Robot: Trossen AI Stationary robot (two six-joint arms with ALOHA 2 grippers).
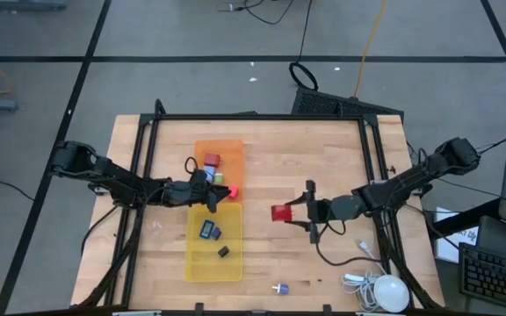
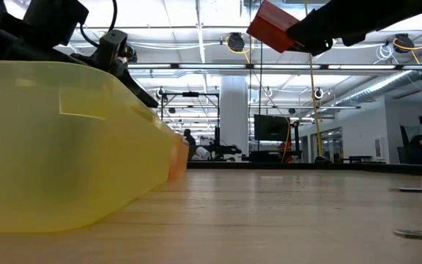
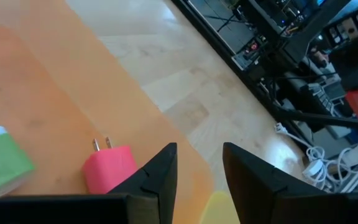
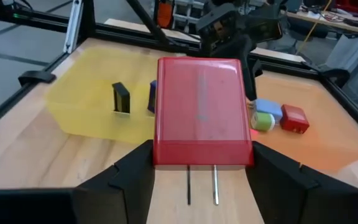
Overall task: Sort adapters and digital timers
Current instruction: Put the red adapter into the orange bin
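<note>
My right gripper (image 1: 299,213) is shut on a red adapter (image 1: 280,212) held above the bare wood right of the trays. In the right wrist view the adapter (image 4: 201,112) fills the middle, its two prongs toward the camera. My left gripper (image 1: 216,195) stands part shut over the seam between the orange tray (image 1: 235,149) and the yellow tray (image 1: 196,263), with nothing between its fingers (image 3: 160,177). A pink adapter (image 3: 107,168) and a green one (image 3: 2,162) lie on the orange tray beside it. A blue timer (image 1: 209,230) and a black timer (image 1: 223,252) lie in the yellow tray. My right gripper pinches the red adapter by its two opposite side faces (image 4: 166,152), at the prong end, between its two fingers (image 4: 126,171). The fingers come in roughly level from the table's right. The adapter is lifted clear of the table and shows tilted in the low view (image 2: 273,26).
A red adapter (image 1: 212,161) and a light blue one (image 4: 266,107) also lie on the orange tray. A white round device (image 1: 389,294) with its cable sits at the near right corner. A small white-purple adapter (image 1: 279,288) lies near the table's near edge.
</note>
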